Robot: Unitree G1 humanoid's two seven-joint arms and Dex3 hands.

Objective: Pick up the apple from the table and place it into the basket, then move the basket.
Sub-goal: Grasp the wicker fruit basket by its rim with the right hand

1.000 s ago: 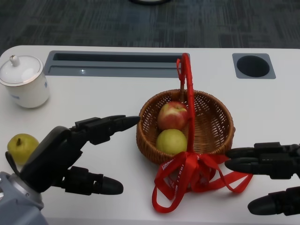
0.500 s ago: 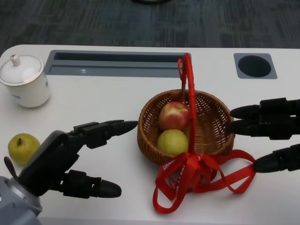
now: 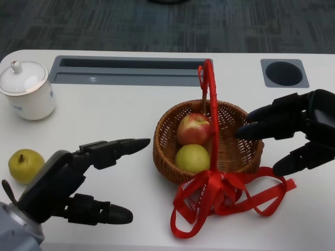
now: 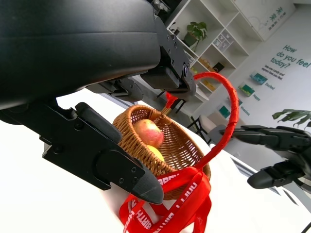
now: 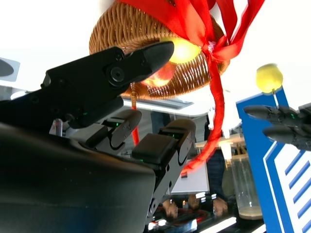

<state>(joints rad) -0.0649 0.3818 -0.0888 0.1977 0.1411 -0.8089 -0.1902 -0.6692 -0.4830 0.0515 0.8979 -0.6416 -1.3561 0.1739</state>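
A red-and-yellow apple [image 3: 192,128] lies inside the wicker basket [image 3: 238,151] beside a green-yellow fruit [image 3: 191,157]. The basket has an upright red handle [image 3: 210,99] and a red ribbon bow [image 3: 220,196] at its front. My right hand [image 3: 293,128] hovers at the basket's right rim, fingers spread, holding nothing. Lower left of the basket, my left hand [image 3: 78,178] is open and apart from it, fingers pointing toward the basket. The left wrist view shows the basket [image 4: 180,150] and apple [image 4: 148,132] past my fingers. The right wrist view shows the basket [image 5: 121,34] from the side.
A yellow pear [image 3: 25,164] lies on the white table at the left, near my left forearm. A white lidded cup [image 3: 27,90] stands at the back left. A grey recessed slot [image 3: 131,71] and a round grommet [image 3: 283,72] lie along the far edge.
My right hand has moved level from the lower right toward the basket's right rim. My left hand has drifted slightly lower. The basket and fruit stay put.
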